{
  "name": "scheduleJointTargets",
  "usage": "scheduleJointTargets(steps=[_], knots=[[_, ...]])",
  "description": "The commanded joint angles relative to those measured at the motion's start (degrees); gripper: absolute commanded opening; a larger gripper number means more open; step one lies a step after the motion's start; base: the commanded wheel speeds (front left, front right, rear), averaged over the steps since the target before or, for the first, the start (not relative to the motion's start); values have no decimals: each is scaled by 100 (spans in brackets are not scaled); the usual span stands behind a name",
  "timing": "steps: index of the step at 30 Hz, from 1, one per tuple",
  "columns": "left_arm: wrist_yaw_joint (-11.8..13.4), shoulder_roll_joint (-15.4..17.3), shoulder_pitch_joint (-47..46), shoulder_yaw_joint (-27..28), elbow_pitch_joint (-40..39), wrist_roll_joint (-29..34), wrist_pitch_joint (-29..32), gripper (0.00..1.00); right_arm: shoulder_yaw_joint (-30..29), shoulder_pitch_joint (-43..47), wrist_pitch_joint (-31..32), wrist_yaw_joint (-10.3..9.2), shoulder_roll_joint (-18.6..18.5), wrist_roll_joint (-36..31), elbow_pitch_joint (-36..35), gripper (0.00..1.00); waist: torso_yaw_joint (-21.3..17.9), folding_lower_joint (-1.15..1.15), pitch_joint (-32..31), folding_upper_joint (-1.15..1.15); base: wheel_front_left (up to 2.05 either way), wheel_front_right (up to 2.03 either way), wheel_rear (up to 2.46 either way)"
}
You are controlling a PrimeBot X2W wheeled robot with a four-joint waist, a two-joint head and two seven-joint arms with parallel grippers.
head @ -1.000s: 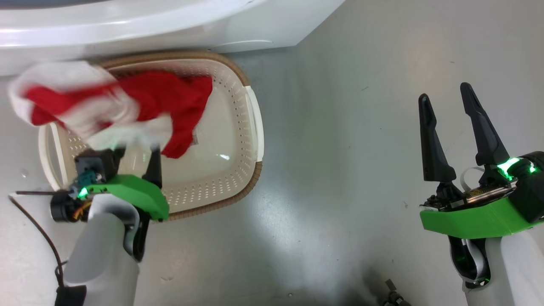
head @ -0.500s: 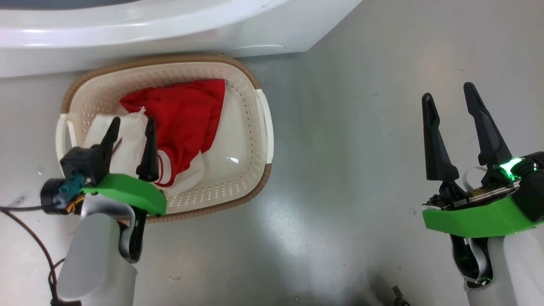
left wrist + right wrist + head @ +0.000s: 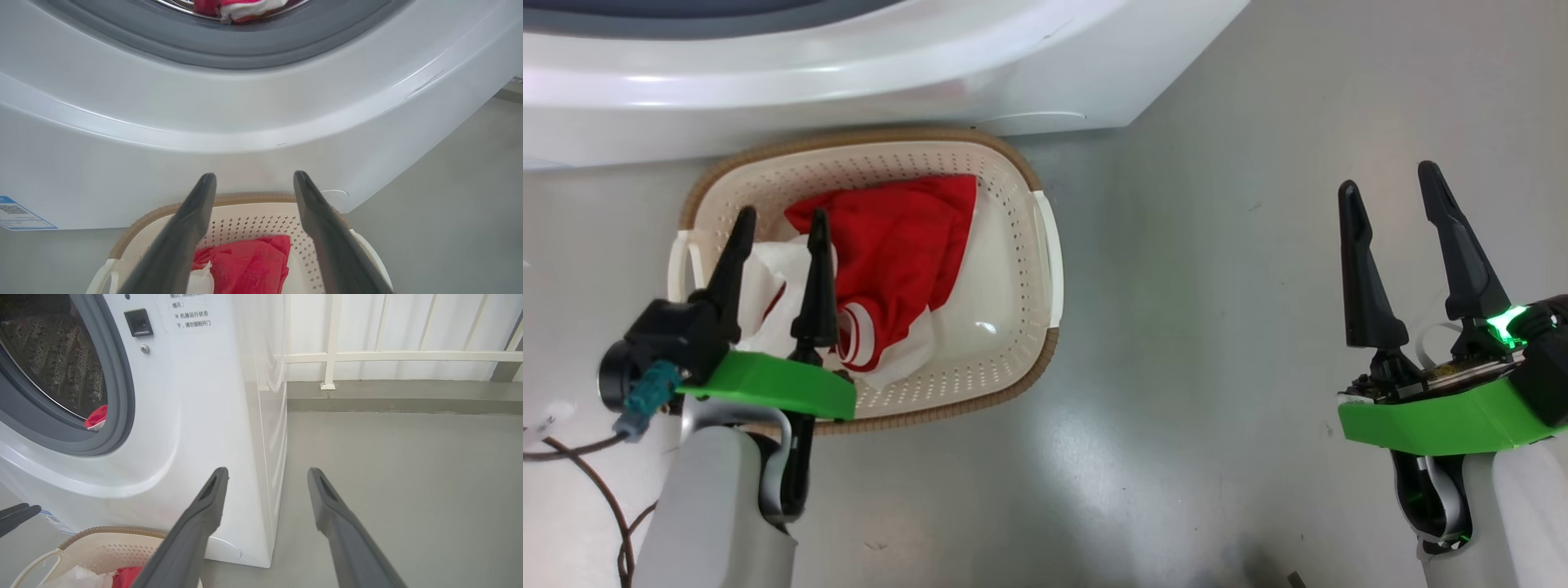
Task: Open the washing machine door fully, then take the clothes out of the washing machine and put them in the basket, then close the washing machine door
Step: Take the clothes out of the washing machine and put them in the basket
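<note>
The cream basket (image 3: 866, 137) stands on the floor against the white washing machine (image 3: 849, 73). Red and white clothes (image 3: 898, 237) lie loose inside it. My left gripper (image 3: 781, 216) hangs open over the basket's left half, nothing between its fingers; its wrist view has the open gripper (image 3: 254, 175) above the red cloth (image 3: 249, 261). More clothes (image 3: 241, 5) lie in the drum behind the grey ring, and they also show as red cloth (image 3: 97, 416) in the right wrist view. My right gripper (image 3: 1388, 180) is open and empty over bare floor far to the right. The washing machine door is out of view.
Grey floor (image 3: 1176, 367) stretches between the basket and my right arm. A dark cable (image 3: 596, 482) trails by my left forearm. Beyond the machine's right side runs a white railing (image 3: 367, 355) on a low kerb.
The red and white garment, blurred in the air by my left fingers a second ago, has settled in the basket. The head view has shifted. My right gripper stays open and still.
</note>
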Motion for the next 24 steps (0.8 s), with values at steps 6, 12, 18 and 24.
scheduleJointTargets(steps=[6, 12, 18, 24], knots=[[228, 95, 398, -33, -777, -161, -28, 100, 64, 148, -37, 35, -42, -38, -79, 100, 79, 0, -163, 0, 0, 0, 0], [337, 95, 596, -214, -1328, -203, -28, 100, 50, 179, -37, 35, -42, -64, -63, 100, 132, 0, -315, 0, 0, 0, 0], [553, 94, 856, -229, -1680, -232, -28, 100, 28, 270, -37, 35, -42, -98, -65, 100, 186, 0, -508, 0, 0, 0, 0], [638, 94, 1140, -200, -1906, -265, -28, 100, 12, 380, -37, 35, -42, -168, -35, 100, 257, 0, -827, 0, 0, 0, 0]])
